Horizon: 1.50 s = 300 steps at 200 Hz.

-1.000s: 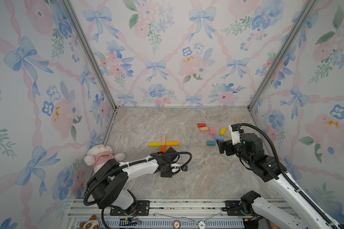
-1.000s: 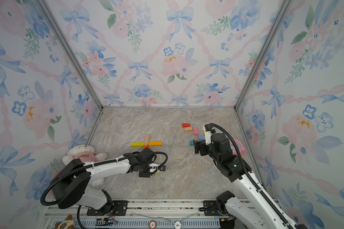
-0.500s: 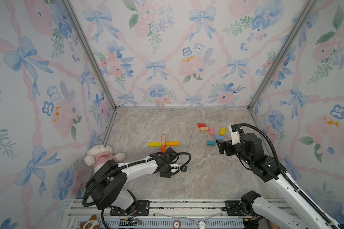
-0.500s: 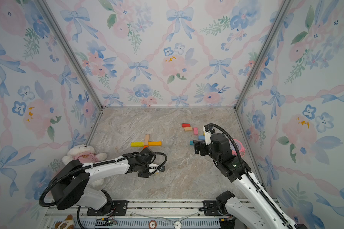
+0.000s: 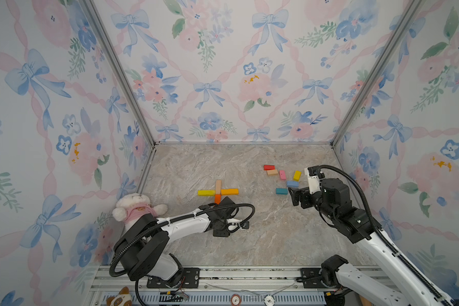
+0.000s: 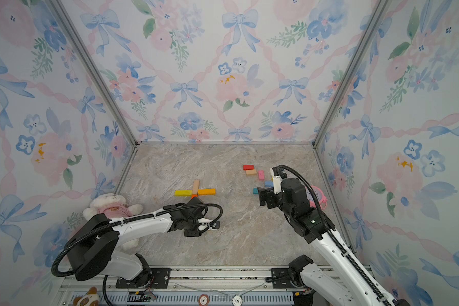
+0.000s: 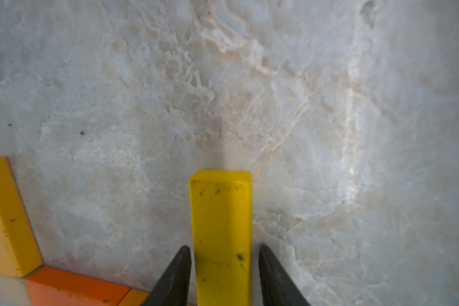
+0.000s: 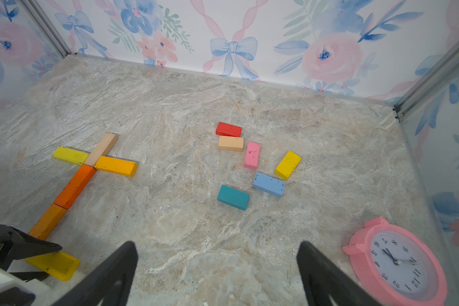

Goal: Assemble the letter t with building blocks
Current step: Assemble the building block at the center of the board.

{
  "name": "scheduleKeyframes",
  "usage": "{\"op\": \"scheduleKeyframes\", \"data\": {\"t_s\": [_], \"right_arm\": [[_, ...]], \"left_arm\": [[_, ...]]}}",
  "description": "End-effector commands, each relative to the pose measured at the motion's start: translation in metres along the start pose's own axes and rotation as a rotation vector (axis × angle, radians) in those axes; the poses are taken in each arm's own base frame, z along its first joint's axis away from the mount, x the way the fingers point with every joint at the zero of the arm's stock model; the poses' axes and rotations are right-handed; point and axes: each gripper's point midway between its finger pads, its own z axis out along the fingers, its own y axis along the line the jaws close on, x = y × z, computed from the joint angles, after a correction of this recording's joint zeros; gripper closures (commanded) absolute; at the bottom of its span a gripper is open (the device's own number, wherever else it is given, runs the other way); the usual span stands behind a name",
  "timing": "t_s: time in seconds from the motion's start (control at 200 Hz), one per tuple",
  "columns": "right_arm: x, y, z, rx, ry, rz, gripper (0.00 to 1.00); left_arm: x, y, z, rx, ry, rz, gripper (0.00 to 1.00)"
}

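I am reading the cell from left to right. The plush toy (image 5: pixel 139 208) is lying against the left wall, clear of the work. The left gripper (image 7: pixel 224 247) is now letting go. A moment ago its jaws were clamped on the yellow block (image 7: pixel 220 212), and in the left wrist view they are standing just off both long sides with a thin gap on each, so I am treating the block as released and resting flat on the marble floor (image 7: pixel 249 92). It is lying at the foot of the stem, at a right angle to it (whether it is touching the amber stem block (image 8: pixel 47 222) I cannot tell, since a finger is covering the joint). The orange stem block (image 8: pixel 74 186), the tan block (image 8: pixel 102 148), the yellow crossbar block (image 8: pixel 69 155) and the amber crossbar block (image 8: pixel 116 166) are sitting unmoved. I am judging the letter as nearly or fully formed, with the left arm's retreat as the step in hand. A straight lift is advisable, because a sideways drag could skew the foot. Further right, the short spare blocks (image 8: pixel 252 155) are lying loose, well apart from the letter. The right gripper (image 8: pixel 217 246) is hovering near them, jaws spread wide and holding nothing. The pink clock (image 8: pixel 398 262) is sitting at the far right.
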Motion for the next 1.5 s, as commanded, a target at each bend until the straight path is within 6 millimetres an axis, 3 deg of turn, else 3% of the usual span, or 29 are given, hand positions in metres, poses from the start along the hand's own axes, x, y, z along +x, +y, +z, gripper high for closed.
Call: {"op": "scheduleKeyframes", "data": {"t_s": [0.0, 0.345, 0.56, 0.6, 0.785, 1.07, 1.315, 1.495], "right_arm": [[0.004, -0.002, 0.004, 0.003, 0.012, 0.013, 0.04], [0.004, -0.001, 0.005, 0.001, 0.014, 0.014, 0.04], [0.004, -0.001, 0.007, 0.002, 0.017, 0.012, 0.04], [0.005, -0.001, 0.007, 0.005, 0.022, 0.012, 0.04], [0.004, -0.003, 0.007, 0.013, 0.020, 0.010, 0.04], [-0.006, -0.004, 0.000, 0.018, 0.009, 0.029, 0.04], [-0.012, -0.005, -0.013, 0.018, 0.016, 0.069, 0.04], [-0.013, -0.010, -0.027, 0.041, 0.052, 0.106, 0.04]], "left_arm": [[0.029, -0.027, 0.006, 0.083, 0.098, 0.001, 0.48], [0.013, -0.007, -0.007, 0.011, 0.043, -0.015, 0.36], [-0.012, 0.015, -0.035, -0.073, -0.071, -0.035, 0.24], [-0.024, 0.029, -0.049, -0.115, -0.115, -0.041, 0.23], [-0.051, 0.041, -0.096, -0.190, -0.278, -0.051, 0.20], [-0.087, 0.075, -0.186, -0.404, -0.561, -0.115, 0.16], [-0.096, 0.107, -0.246, -0.605, -0.727, -0.217, 0.04], [-0.086, 0.143, -0.280, -0.666, -0.822, -0.543, 0.02]]}}
